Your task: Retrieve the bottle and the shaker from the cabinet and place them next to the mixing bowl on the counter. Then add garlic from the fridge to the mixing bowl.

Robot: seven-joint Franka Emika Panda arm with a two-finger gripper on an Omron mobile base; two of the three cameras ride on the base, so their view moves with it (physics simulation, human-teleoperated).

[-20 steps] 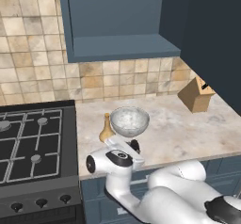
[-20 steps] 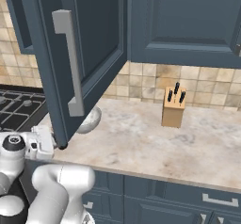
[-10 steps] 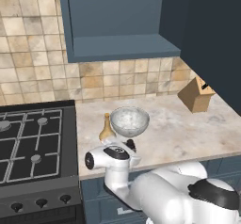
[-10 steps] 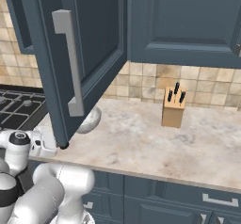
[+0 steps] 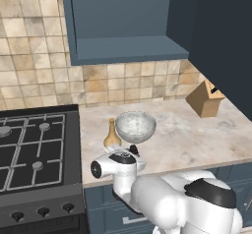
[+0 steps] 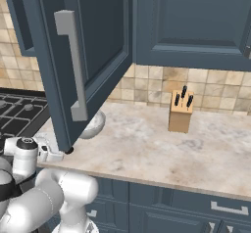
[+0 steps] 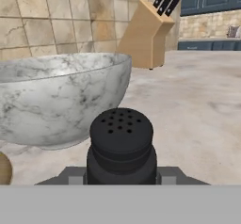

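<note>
The black shaker [image 7: 121,133] with its holed top stands between my fingers, and my gripper [image 7: 121,173] is shut on it. In the left base view the shaker [image 5: 133,149] and gripper [image 5: 132,152] are low over the counter [image 5: 187,144], just in front of the mixing bowl [image 5: 135,126]. The speckled bowl [image 7: 61,96] is close behind the shaker. The tan bottle [image 5: 112,135] stands upright on the counter at the bowl's left. The cabinet [image 5: 123,51] above is open, its shelf bare. The garlic and the fridge are out of view.
A wooden knife block [image 5: 205,99] stands at the back right of the counter. A black gas hob [image 5: 34,144] lies left of the bottle. The open cabinet door [image 6: 83,56] hangs over the counter and hides part of the bowl [image 6: 95,124].
My arm's rear links have swung round behind the hand. The hand with the shaker has stayed in front of the bowl, shifting only slightly.
</note>
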